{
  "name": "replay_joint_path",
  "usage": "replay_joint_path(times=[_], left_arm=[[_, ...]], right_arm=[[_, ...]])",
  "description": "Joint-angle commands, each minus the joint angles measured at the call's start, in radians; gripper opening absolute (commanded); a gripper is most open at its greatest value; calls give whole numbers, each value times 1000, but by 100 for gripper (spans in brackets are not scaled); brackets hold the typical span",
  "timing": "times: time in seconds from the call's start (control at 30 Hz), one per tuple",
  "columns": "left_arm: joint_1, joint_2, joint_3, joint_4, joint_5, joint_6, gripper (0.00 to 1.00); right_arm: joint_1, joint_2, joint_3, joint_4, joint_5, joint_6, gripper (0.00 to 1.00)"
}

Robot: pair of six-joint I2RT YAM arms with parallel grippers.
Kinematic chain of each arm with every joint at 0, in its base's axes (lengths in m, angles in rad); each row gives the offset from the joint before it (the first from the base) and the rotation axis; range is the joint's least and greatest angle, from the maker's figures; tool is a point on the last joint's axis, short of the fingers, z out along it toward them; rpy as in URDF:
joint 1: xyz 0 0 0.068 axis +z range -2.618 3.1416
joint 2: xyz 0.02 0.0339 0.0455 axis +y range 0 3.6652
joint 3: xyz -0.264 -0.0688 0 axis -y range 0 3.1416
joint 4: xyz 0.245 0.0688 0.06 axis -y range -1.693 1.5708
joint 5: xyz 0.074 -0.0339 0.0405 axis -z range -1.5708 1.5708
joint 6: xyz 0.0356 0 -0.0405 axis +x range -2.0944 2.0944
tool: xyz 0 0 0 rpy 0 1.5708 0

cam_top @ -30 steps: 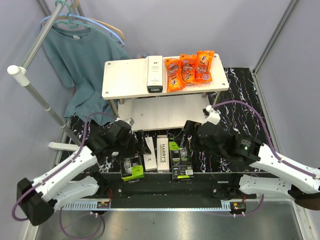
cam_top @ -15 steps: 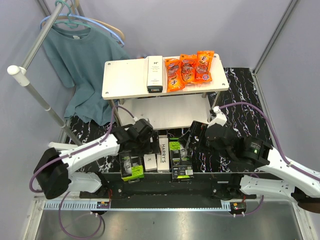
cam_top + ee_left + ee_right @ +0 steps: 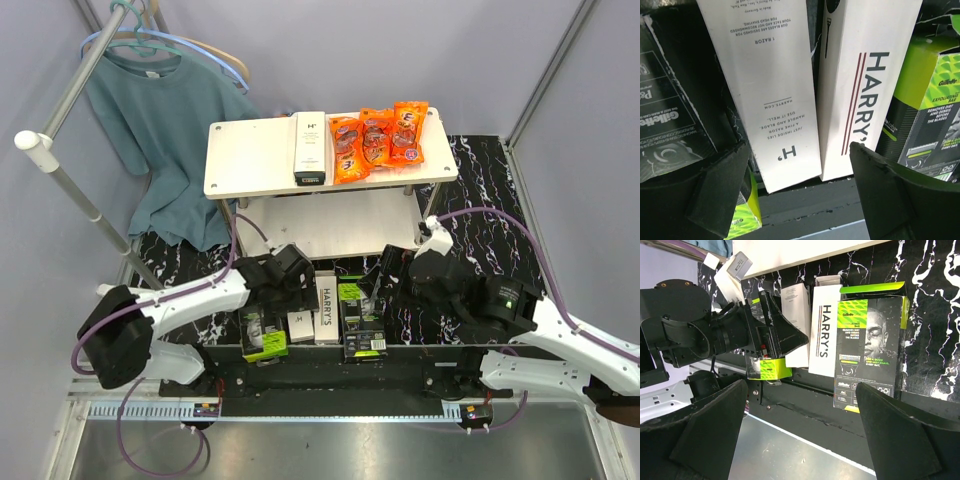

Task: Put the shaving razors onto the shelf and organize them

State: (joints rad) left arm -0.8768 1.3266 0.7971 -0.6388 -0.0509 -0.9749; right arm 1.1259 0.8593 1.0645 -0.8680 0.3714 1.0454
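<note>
One slim white razor box [image 3: 310, 148] lies on the shelf's top board [image 3: 250, 160]. Four more boxes lie in a row at the table's near edge: a black and lime-green box [image 3: 264, 333], a white "H" box [image 3: 300, 322], a white "HARRY'S" box [image 3: 326, 300], and a second black and green box [image 3: 362, 320]. My left gripper [image 3: 296, 292] is open just above the two white boxes; in the left wrist view its gripper [image 3: 800, 195] spans the "H" box [image 3: 775, 90] and the "HARRY'S" box [image 3: 865, 80]. My right gripper [image 3: 392, 268] is open and empty, beside the right black box [image 3: 867, 350].
Three shiny orange snack packets [image 3: 378, 135] lie on the right of the top board. A teal shirt [image 3: 160, 120] hangs on a rail at the back left. The shelf's lower board [image 3: 340, 225] stands just behind the box row. The metal table edge [image 3: 790, 450] runs below the boxes.
My left arm has lowered its open gripper over the two white boxes. My right gripper has shifted slightly to the right. The boxes have not moved.
</note>
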Motion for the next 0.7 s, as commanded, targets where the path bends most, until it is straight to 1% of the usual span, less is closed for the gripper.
replay_joint_path(times=[0.0,0.17,0.23,0.43,0.57,0.67], left_arm=[[12,43,-16,14,-61,-19,87],[33,127,16,25,-61,8,84],[56,135,11,33,-56,18,82],[130,79,-71,66,-44,41,77],[145,19,-111,71,-41,54,76],[145,5,-122,74,-43,59,75]], right_arm=[[8,-9,-12,18,-5,11,100],[8,-9,-20,32,-14,11,100],[8,-8,-17,31,-15,10,100],[8,-31,-44,26,-23,21,100],[8,-39,-66,38,-28,27,100],[8,-31,-67,47,-31,25,100]])
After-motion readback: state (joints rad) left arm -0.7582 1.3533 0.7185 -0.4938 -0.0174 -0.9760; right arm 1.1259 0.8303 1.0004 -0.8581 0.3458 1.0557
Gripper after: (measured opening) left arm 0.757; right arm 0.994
